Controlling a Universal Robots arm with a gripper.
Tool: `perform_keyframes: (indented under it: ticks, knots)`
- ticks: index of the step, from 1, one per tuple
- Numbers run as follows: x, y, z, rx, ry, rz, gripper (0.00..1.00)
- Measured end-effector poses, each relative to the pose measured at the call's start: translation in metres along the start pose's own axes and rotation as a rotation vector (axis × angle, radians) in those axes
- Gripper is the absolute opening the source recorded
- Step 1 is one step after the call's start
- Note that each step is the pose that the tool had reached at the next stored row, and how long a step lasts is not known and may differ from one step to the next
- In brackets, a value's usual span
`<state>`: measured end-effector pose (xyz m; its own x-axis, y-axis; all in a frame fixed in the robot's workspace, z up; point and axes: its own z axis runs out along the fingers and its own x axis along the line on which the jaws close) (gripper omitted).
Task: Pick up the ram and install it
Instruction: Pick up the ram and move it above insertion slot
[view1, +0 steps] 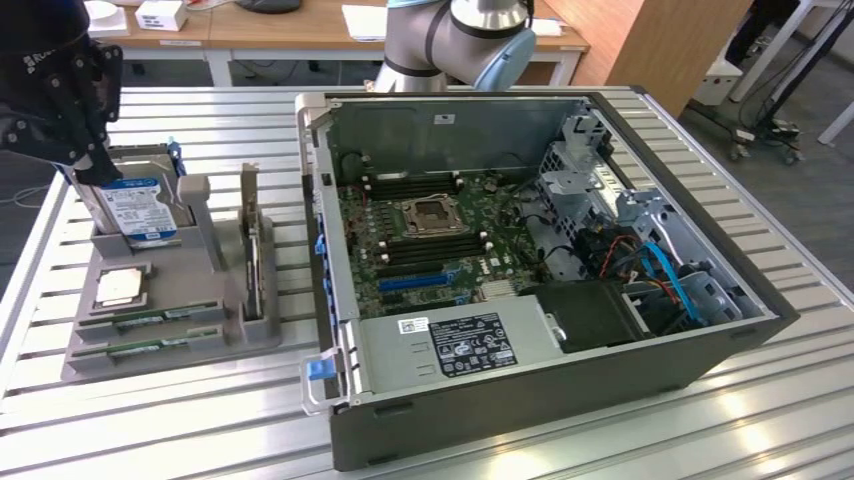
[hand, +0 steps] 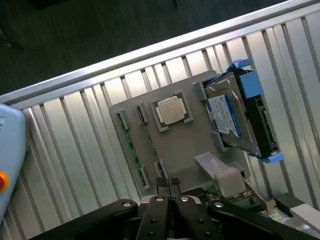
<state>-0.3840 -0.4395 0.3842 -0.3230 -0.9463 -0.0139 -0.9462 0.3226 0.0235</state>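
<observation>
Slatted metal table (view1: 174, 420), grey tray (hand: 186, 145) under me. My gripper (hand: 169, 184) is clenched on nothing. Ram (hand: 132, 152) sits in the tray's edge slot, below and just off my tips, its long axis running away from them.

The ram (view1: 144, 320) is seen as a long, narrow green stick, set on edge in a slot of the grey holder (view1: 167, 366) at the exterior view's left. A second stick (view1: 134, 347), seemingly alike, is lodged parallel just beside it.
</observation>
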Motion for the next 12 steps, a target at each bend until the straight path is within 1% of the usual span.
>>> perform_keyframes:
  ticks: [7, 12]
  knots:
    - [0.0, 0.0, 0.0003, -0.0017, 0.003, -0.126, 0.1]
    - [0.0, 0.0, 0.0004, -0.0025, 0.0043, -0.18, 0.1]
